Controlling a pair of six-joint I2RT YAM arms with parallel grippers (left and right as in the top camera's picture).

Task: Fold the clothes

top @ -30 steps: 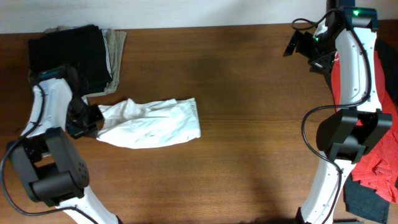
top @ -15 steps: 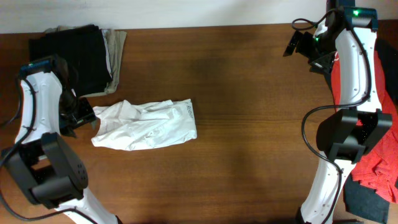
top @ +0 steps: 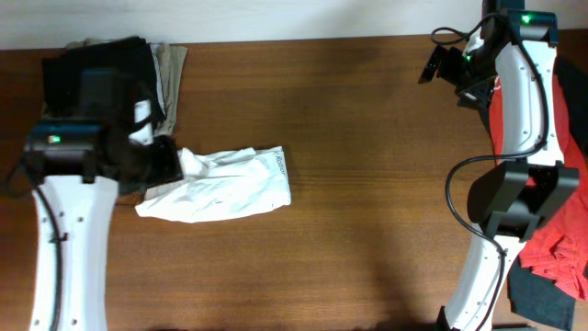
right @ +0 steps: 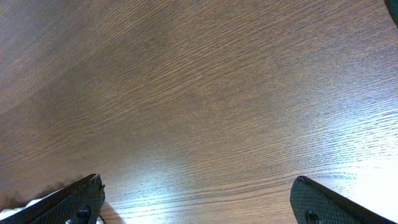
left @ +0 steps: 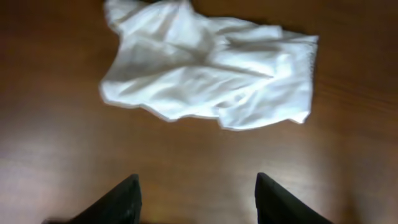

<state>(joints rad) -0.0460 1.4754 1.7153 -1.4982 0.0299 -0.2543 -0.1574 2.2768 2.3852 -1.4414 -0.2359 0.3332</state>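
Worktop (top: pixel 367 184): dark brown wood grain, filling the overhead view.

Right arm (top: pixel 524 92): white links along the worktop's right edge, reaching to the far right corner. Left arm (top: pixel 69 230): white links at the left edge, its dark head raised toward the camera and hiding the far-left end of the garment in the overhead view.

White T-shirt (top: pixel 230 184): lies crumpled on the worktop's left half, long axis running left to right, folds bunched along the far edge. The printed mark near its right end is too small to read.

Black folded piece (top: pixel 92 69): far left corner, partly behind the left arm. A khaki piece (top: pixel 172 69) lies beneath it, showing along its right side. Red garment (top: pixel 551 244): beyond the right edge, behind the right arm.

Left claw (left: pixel 196 199): released. Fingers are about half open with only bare wood between them, and the T-shirt (left: pixel 211 81) lies beyond the tips, not touched.

Right claw (right: pixel 199 199): released, with fingers at the frame's two lower corners (well apart) and nothing but wood between them.
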